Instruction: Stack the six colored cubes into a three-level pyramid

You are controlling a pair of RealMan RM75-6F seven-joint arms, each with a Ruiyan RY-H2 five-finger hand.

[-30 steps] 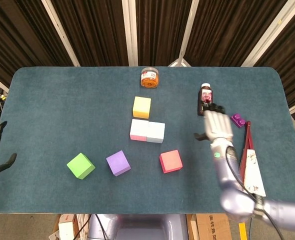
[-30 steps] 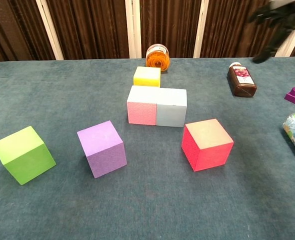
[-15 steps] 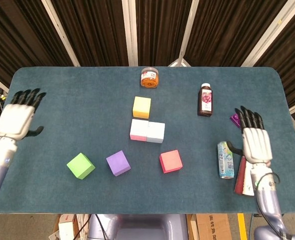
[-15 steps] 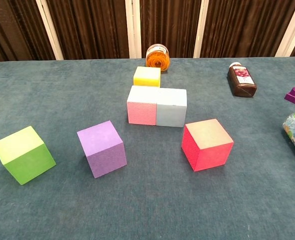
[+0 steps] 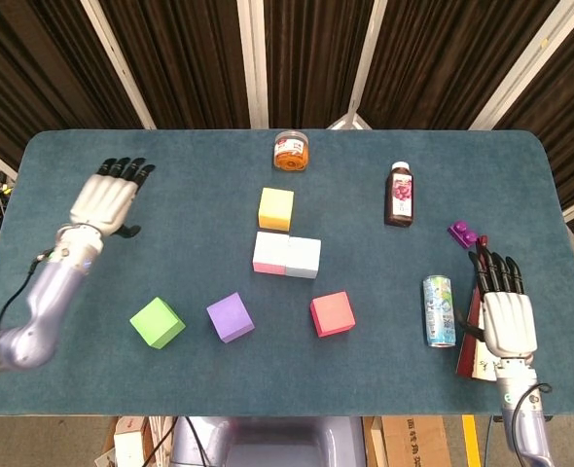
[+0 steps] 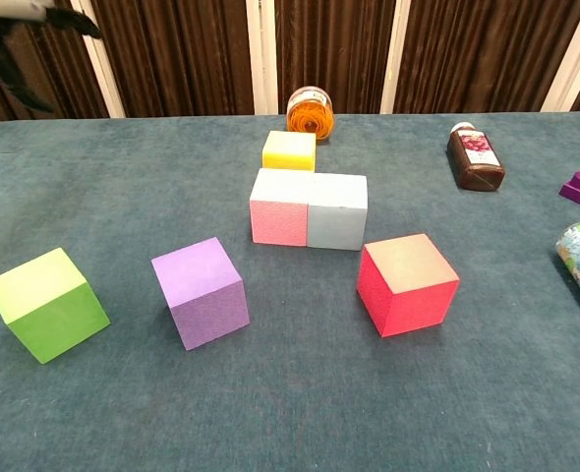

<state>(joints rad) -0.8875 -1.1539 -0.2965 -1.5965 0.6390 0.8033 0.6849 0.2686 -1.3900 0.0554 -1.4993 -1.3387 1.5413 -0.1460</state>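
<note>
**Still unstacked: six cubes lie flat as both hands hover at the table's edges**

Six coloured cubes sit singly on the blue table [image 5: 92,370], none on top of another. One pink cube [image 5: 269,253] and one pale blue cube [image 5: 303,258] touch side by side at the centre; one yellow cube [image 5: 276,208] lies just behind them, toward the far edge. One red cube [image 5: 332,313] rests in front and slightly to the right of the pair, one purple cube [image 5: 231,317] in front and to the left, and one green cube [image 5: 157,323] further left again, tilted relative to the others.

The left hand [image 5: 108,199] is raised over the table's left part, fingers [image 5: 122,170] extended and apart, holding nothing; the green cube is the nearest to it, yet well apart. The right hand [image 5: 506,316] is at the right edge, fingers [image 5: 491,270] straight and spread, empty, well apart from every cube, with the red one closest.

Half a second earlier the left hand was out at the far left edge; it has since moved inward over the cloth. The right hand has dropped back slightly toward the near edge. The cubes have not shifted.

Also on the table: one orange-lidded jar [image 5: 291,151] at the far edge, one dark bottle [image 5: 400,196] lying flat, one can [image 5: 439,311] on its side just beside the right hand, and one small purple brick [image 5: 462,233].
</note>
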